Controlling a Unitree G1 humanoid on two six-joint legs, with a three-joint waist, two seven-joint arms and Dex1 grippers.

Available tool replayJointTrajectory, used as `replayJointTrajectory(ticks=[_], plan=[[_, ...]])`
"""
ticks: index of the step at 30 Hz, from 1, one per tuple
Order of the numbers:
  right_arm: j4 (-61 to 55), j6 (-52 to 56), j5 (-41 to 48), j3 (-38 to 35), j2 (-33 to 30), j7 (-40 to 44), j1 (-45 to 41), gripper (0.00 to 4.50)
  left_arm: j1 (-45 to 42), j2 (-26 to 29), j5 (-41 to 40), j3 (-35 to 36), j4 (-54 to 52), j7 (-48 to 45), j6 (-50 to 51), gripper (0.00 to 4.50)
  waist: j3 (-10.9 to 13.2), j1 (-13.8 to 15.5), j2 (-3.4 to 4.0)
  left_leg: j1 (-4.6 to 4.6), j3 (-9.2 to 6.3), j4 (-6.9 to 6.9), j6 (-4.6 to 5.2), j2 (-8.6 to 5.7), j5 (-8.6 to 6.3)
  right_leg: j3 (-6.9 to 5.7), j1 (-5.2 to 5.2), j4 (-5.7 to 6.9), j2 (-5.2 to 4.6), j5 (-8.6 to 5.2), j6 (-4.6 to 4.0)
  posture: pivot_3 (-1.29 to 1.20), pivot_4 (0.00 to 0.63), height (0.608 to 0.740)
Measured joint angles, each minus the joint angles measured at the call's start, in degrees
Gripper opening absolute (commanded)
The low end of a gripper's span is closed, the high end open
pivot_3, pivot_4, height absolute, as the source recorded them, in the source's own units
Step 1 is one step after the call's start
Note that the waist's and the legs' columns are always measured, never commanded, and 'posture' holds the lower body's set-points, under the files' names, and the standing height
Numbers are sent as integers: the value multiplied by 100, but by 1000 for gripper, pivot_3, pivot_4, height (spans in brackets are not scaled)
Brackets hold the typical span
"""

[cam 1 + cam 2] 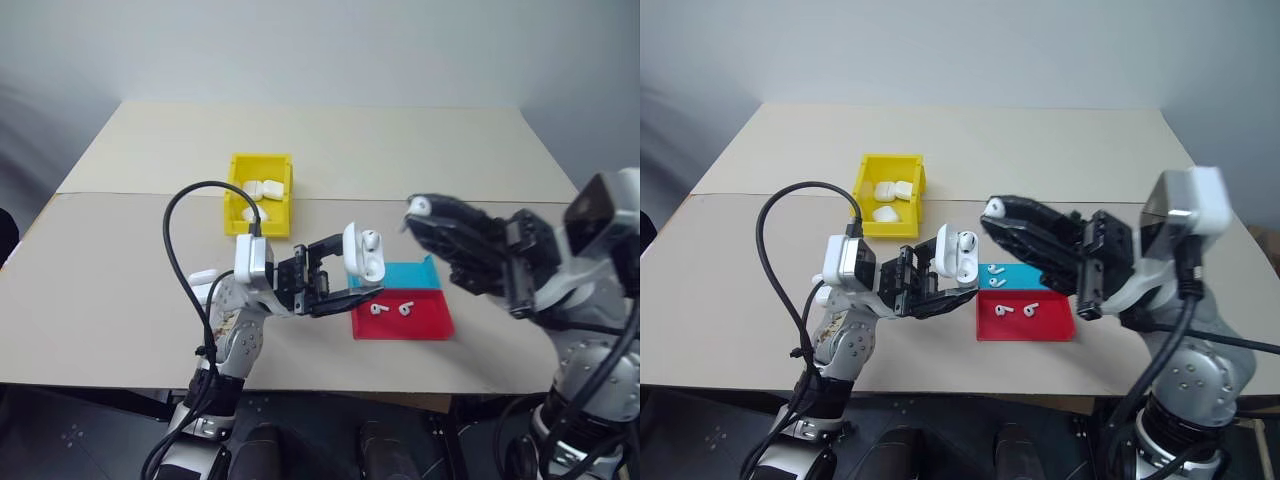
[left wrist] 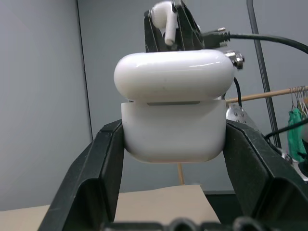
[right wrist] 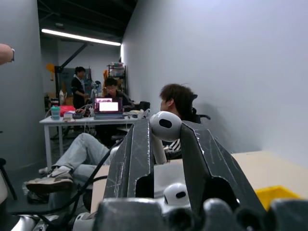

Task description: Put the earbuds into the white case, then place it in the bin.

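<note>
Right tool [image 1: 992, 212] pinches one tiny glossy white earbud [image 3: 165, 126] by its head; left tool [image 1: 345, 281] clamps the small glossy white case [image 1: 363, 253], lid open, apparently one bud seated. Both are light and slippery. Below: red tray [image 1: 432, 326], teal tray [image 1: 405, 277], yellow bin [image 1: 236, 172] on the worktop [image 1: 100, 290].

Both arms: silver-grey metal links, white wrist housings. Left gripper [image 1: 340, 275] and right gripper [image 1: 992, 212]: matte black moulded fingers. A black cable [image 1: 180, 240] loops over the left forearm.
</note>
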Motion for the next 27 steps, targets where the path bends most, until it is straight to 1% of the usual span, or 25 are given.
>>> replayJointTrajectory(ticks=[3,9,18,22,27], plan=[[51,-29,7,268,-292,-1,0,658,41,8,8,4,-8,9,4,2773,0,3,0,1,-1,0,0,1,0,0,0,-2,1,0,0,0,150,740],[163,-114,-32,611,-563,16,80,658,105,35,78,18,-14,23,1,2773,0,19,0,-1,-1,0,0,0,0,0,0,-4,0,0,0,0,150,740],[176,-285,-105,812,-922,56,311,658,213,26,134,20,-46,67,-54,2773,0,24,-1,-1,-1,0,0,0,0,-1,1,-5,1,-1,0,0,150,740],[177,-439,-261,989,-999,84,406,658,212,17,196,40,-23,70,-121,2773,0,20,-1,-2,-1,0,0,0,0,-1,0,-6,1,-1,1,0,150,740],[178,-543,-332,1021,-1101,119,445,658,211,-5,227,52,12,69,-135,2773,0,30,-1,-2,-1,0,0,0,0,-1,0,-6,1,-1,1,0,150,740]])
